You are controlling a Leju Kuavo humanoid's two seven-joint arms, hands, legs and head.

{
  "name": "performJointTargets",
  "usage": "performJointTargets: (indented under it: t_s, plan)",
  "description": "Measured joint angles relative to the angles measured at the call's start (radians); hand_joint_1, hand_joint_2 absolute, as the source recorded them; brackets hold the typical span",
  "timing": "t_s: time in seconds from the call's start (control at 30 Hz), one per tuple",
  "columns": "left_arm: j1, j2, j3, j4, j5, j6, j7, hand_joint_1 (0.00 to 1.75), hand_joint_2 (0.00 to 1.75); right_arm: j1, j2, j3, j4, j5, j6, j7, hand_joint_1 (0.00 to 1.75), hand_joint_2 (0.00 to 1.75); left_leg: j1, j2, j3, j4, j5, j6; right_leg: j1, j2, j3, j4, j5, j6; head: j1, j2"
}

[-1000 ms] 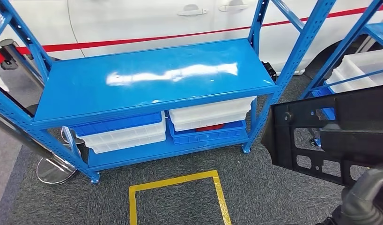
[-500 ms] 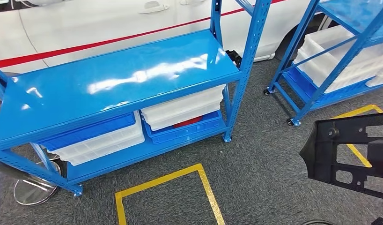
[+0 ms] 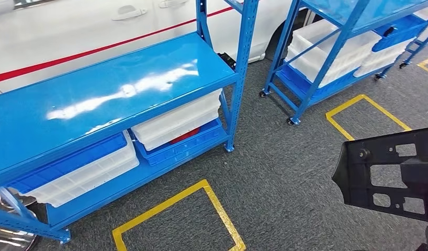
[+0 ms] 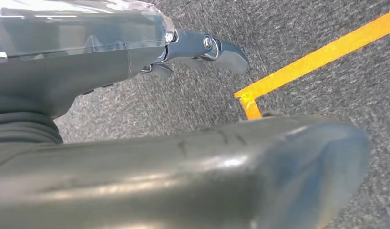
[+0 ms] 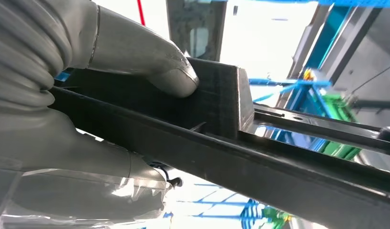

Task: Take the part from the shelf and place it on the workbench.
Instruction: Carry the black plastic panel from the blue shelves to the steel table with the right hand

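Observation:
A flat black plastic part point(image 3: 390, 175) with several cut-out holes hangs at the lower right of the head view, above the grey carpet. My right hand point(image 5: 88, 95) grips it, and the thumb point(image 5: 155, 67) presses on a raised block of the part point(image 5: 260, 162). My left hand point(image 4: 112, 95) hangs over the carpet with nothing in it; its thick thumb point(image 4: 207, 176) and dark fingers point(image 4: 217, 47) are apart. A low blue rack point(image 3: 97, 99) with a bare glossy top board stands ahead on the left.
White bins point(image 3: 175, 120) and a blue bin point(image 3: 65, 164) sit under the rack's top board. A second blue rack point(image 3: 301, 89) with white bins stands at the upper right. A white car point(image 3: 70, 31) is behind. Yellow tape squares point(image 3: 165, 204) point(image 3: 348, 104) mark the carpet.
The camera has turned right, so the whole scene has slid left and the second rack and its tape square have come into view. The black part stays in my right hand.

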Motion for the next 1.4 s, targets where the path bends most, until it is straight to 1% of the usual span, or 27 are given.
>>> performJointTargets:
  t_s: [0.03,0.07,0.13,0.2,0.23,0.3,0.37,0.4,0.47,0.53,0.57,0.6,0.67,0.73,0.77,0.8,0.83,0.87,0.97,1.03,1.07,1.13,1.17,1.23,1.27,1.33,1.4]
  plan:
    - [0.0,-0.001,0.003,0.0,0.001,0.001,0.0,0.0,0.0,0.002,-0.004,0.0,0.006,0.0,0.0,0.001,1.75,1.75,-0.001,0.014,-0.002,0.001,0.0,0.0,-0.001,-0.002,-0.004,0.02,-0.002,0.002,0.0,0.0]
    - [0.0,-0.002,0.006,0.0,0.003,0.002,0.001,0.0,0.0,0.005,-0.01,0.001,0.012,-0.001,-0.001,0.001,1.75,1.75,-0.001,0.028,-0.003,0.003,-0.002,-0.001,-0.001,-0.006,0.013,-0.001,0.015,0.003,0.0,0.0]
    - [-0.002,-0.006,0.015,0.0,0.013,0.01,0.003,0.0,0.0,0.011,-0.024,0.008,0.023,-0.004,-0.001,0.002,1.75,1.75,-0.003,0.051,-0.002,0.009,-0.006,-0.005,0.001,-0.037,0.094,-0.132,0.069,-0.001,0.0,0.0]
    - [-0.004,-0.009,0.025,0.0,0.029,0.025,0.005,0.0,0.0,0.017,-0.042,0.026,0.036,-0.009,-0.002,0.001,1.75,1.75,-0.008,0.07,-0.001,0.015,-0.013,-0.015,0.008,-0.068,0.154,-0.237,0.098,-0.016,0.0,0.0]
    - [-0.005,-0.01,0.031,0.0,0.037,0.032,0.006,0.0,0.0,0.02,-0.052,0.037,0.045,-0.012,-0.004,0.0,1.75,1.75,-0.011,0.079,0.0,0.017,-0.016,-0.019,0.011,-0.073,0.162,-0.254,0.099,-0.024,0.0,0.0]
    - [-0.007,-0.012,0.044,0.0,0.05,0.044,0.01,0.0,0.0,0.028,-0.072,0.062,0.069,-0.017,-0.012,-0.007,1.75,1.75,-0.012,0.091,0.004,0.017,-0.019,-0.029,0.012,-0.052,0.158,-0.255,0.103,-0.038,0.0,0.0]
    - [-0.009,-0.013,0.054,0.0,0.057,0.05,0.013,0.0,0.0,0.035,-0.09,0.087,0.09,-0.019,-0.019,-0.014,1.75,1.75,-0.009,0.061,-0.001,0.042,-0.043,-0.039,0.006,-0.034,0.156,-0.261,0.109,-0.051,0.0,0.0]
    - [-0.008,-0.014,0.058,0.0,0.059,0.051,0.013,0.0,0.0,0.036,-0.096,0.099,0.098,-0.019,-0.021,-0.015,1.75,1.75,-0.007,0.035,-0.018,0.082,-0.07,-0.043,0.003,-0.025,0.155,-0.263,0.113,-0.057,0.0,0.0]
    - [-0.005,-0.015,0.066,0.0,0.061,0.052,0.014,0.0,0.0,0.037,-0.106,0.118,0.112,-0.019,-0.023,-0.017,1.75,1.75,-0.004,-0.002,-0.077,0.213,-0.139,-0.045,0.004,-0.005,0.148,-0.263,0.116,-0.063,0.0,0.0]
    - [-0.002,-0.015,0.071,0.0,0.062,0.052,0.015,0.0,0.0,0.038,-0.112,0.13,0.125,-0.019,-0.025,-0.018,1.75,1.75,-0.004,-0.01,-0.12,0.307,-0.164,-0.046,0.005,0.02,0.144,-0.26,0.118,-0.065,0.0,0.0]
    - [-0.002,-0.015,0.073,0.0,0.063,0.052,0.015,0.0,0.0,0.039,-0.115,0.135,0.13,-0.02,-0.026,-0.018,1.75,1.75,-0.003,-0.011,-0.117,0.298,-0.146,-0.046,0.005,0.033,0.144,-0.259,0.118,-0.064,0.0,0.0]
    - [-0.001,-0.015,0.074,0.0,0.064,0.052,0.015,0.0,0.0,0.039,-0.119,0.139,0.134,-0.021,-0.026,-0.018,1.75,1.75,-0.002,-0.016,-0.096,0.251,-0.11,-0.044,0.005,0.047,0.144,-0.256,0.118,-0.063,0.0,0.0]
    - [-0.001,-0.015,0.078,0.0,0.069,0.058,0.017,0.0,0.0,0.04,-0.127,0.151,0.142,-0.025,-0.031,-0.02,1.75,1.75,0.003,-0.065,-0.038,0.115,-0.042,-0.039,0.005,0.074,0.141,-0.25,0.118,-0.057,0.0,0.0]
    - [-0.001,-0.016,0.087,0.0,0.083,0.076,0.02,0.0,0.0,0.038,-0.142,0.173,0.154,-0.031,-0.045,-0.026,1.75,1.75,0.005,-0.109,-0.011,0.043,-0.021,-0.034,0.003,0.1,0.132,-0.246,0.122,-0.043,0.0,0.0]
    - [-0.002,-0.017,0.093,0.0,0.092,0.089,0.022,0.0,0.0,0.037,-0.154,0.189,0.163,-0.033,-0.058,-0.031,1.75,1.75,0.004,-0.112,-0.011,0.036,-0.024,-0.031,0.002,0.113,0.127,-0.246,0.126,-0.035,0.0,0.0]
    - [-0.002,-0.019,0.1,0.0,0.103,0.104,0.023,0.0,0.0,0.036,-0.168,0.208,0.175,-0.035,-0.075,-0.037,1.75,1.75,0.003,-0.099,-0.009,0.032,-0.022,-0.026,-0.001,0.127,0.123,-0.249,0.131,-0.026,0.0,0.0]
    - [-0.004,-0.021,0.107,0.0,0.114,0.12,0.024,0.0,0.0,0.033,-0.184,0.232,0.191,-0.037,-0.097,-0.044,1.75,1.75,0.003,-0.085,-0.007,0.027,-0.017,-0.02,-0.002,0.123,0.119,-0.248,0.132,-0.02,0.0,0.0]
    - [-0.005,-0.023,0.115,0.0,0.124,0.138,0.025,0.0,0.0,0.024,-0.204,0.26,0.21,-0.042,-0.122,-0.049,1.75,1.75,0.004,-0.071,-0.005,0.021,-0.012,-0.012,-0.001,0.102,0.112,-0.237,0.125,-0.015,0.0,0.0]
    - [-0.008,-0.033,0.141,0.0,0.148,0.2,0.029,0.0,0.0,-0.026,-0.279,0.375,0.279,-0.08,-0.214,-0.059,1.75,1.75,-0.001,-0.02,-0.008,0.014,-0.002,0.003,0.001,0.012,0.041,-0.091,0.04,-0.006,0.0,0.0]
    - [-0.008,-0.039,0.156,0.0,0.155,0.245,0.035,0.0,0.0,-0.051,-0.337,0.458,0.32,-0.125,-0.284,-0.06,1.75,1.75,-0.006,0.011,-0.012,0.015,-0.002,0.004,0.0,-0.003,-0.003,0.012,0.004,-0.001,0.0,0.0]
    - [-0.008,-0.041,0.161,0.0,0.157,0.265,0.038,0.0,0.0,-0.06,-0.367,0.493,0.336,-0.151,-0.318,-0.061,1.75,1.75,-0.007,0.024,-0.013,0.015,-0.002,0.004,-0.001,-0.006,0.0,0.017,0.012,0.0,0.0,0.0]
    - [-0.008,-0.046,0.169,0.0,0.157,0.292,0.038,0.0,0.0,-0.073,-0.433,0.554,0.359,-0.203,-0.38,-0.061,1.75,1.75,-0.009,0.047,-0.011,0.016,-0.004,0.004,0.001,-0.024,0.063,-0.085,0.069,-0.004,0.0,0.0]
    - [-0.008,-0.048,0.171,0.0,0.156,0.299,0.038,0.0,0.0,-0.078,-0.465,0.577,0.366,-0.224,-0.404,-0.061,1.75,1.75,-0.011,0.056,-0.009,0.017,-0.007,0.002,0.006,-0.048,0.103,-0.157,0.091,-0.008,0.0,0.0]
    - [-0.006,-0.05,0.172,0.0,0.153,0.304,0.036,0.0,0.0,-0.083,-0.52,0.612,0.374,-0.247,-0.432,-0.061,1.75,1.75,-0.017,0.071,-0.007,0.019,-0.011,-0.005,0.016,-0.079,0.149,-0.246,0.111,-0.023,0.0,0.0]
    - [-0.006,-0.051,0.172,0.0,0.151,0.305,0.036,0.0,0.0,-0.084,-0.542,0.626,0.376,-0.251,-0.441,-0.061,1.75,1.75,-0.02,0.079,-0.006,0.02,-0.013,-0.009,0.021,-0.081,0.15,-0.255,0.107,-0.03,0.0,0.0]
    - [-0.005,-0.051,0.172,0.0,0.148,0.309,0.036,0.0,0.0,-0.08,-0.575,0.648,0.378,-0.249,-0.453,-0.062,1.75,1.75,-0.019,0.088,-0.004,0.023,-0.02,-0.018,0.019,-0.057,0.146,-0.259,0.111,-0.04,0.0,0.0]
    - [-0.002,-0.051,0.172,0.0,0.144,0.317,0.04,0.0,0.0,-0.079,-0.596,0.668,0.378,-0.245,-0.459,-0.063,1.75,1.75,-0.015,0.05,-0.018,0.064,-0.052,-0.027,0.013,-0.035,0.146,-0.264,0.116,-0.052,0.0,0.0]
